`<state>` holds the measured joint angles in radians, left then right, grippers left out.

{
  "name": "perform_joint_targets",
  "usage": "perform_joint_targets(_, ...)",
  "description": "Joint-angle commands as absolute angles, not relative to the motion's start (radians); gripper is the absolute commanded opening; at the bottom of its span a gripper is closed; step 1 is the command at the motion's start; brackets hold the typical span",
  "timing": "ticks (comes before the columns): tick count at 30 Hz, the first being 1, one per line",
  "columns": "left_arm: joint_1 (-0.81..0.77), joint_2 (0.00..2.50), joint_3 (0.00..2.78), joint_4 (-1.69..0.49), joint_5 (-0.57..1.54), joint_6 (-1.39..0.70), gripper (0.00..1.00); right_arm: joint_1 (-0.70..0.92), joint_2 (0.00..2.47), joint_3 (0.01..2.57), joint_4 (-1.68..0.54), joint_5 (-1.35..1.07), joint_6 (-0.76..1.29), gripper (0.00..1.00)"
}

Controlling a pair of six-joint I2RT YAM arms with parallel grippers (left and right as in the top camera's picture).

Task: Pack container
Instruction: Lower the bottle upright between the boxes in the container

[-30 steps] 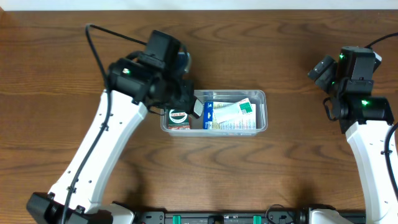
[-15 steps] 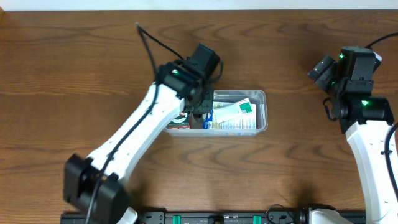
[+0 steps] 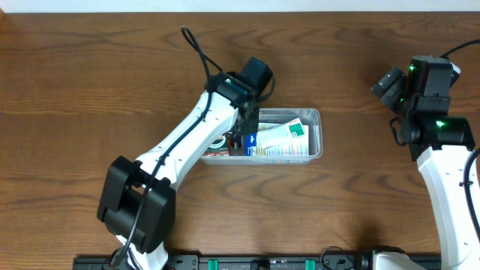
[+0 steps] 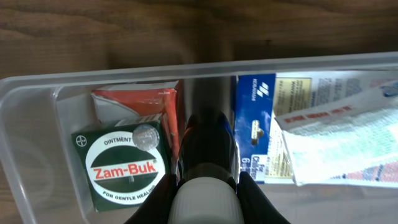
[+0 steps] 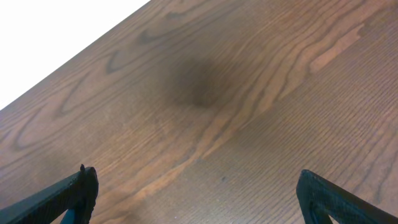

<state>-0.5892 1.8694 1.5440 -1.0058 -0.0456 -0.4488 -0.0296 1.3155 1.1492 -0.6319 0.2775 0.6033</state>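
Clear plastic container [image 3: 318, 136] on wooden bench [image 3: 90, 75]: my left gripper [image 4: 205, 194] clamps a dark, white-capped bottle [image 4: 208, 140] inside, beside a green ointment box [image 4: 121, 171]; right gripper [image 5: 196, 182] open, empty.

Smooth white rounded links on both left arm [image 3: 187, 139] and right arm [image 3: 450, 187], joined by boxy black joint housings, with a bulkier black block at the wrist end. Small green lights [image 3: 441, 124] glowing on the black housings, and a thin black cable [image 3: 196, 46] arching loose off the left arm, another off the right. Dark, flat, wedge-shaped fingers [image 5: 68, 194] seen at the right wrist, matte in finish.
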Motion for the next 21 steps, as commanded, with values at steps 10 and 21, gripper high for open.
perform_joint_targets(10,-0.589,1.891,1.542,-0.971,-0.098,-0.523,0.15,-0.042,1.317,1.158,-0.633,0.284,0.616,0.99)
perform_joint_targets(21,-0.589,1.891,1.542,-0.963,-0.097,-0.588,0.15,-0.042,1.317,1.158,-0.633,0.284,0.616,0.99)
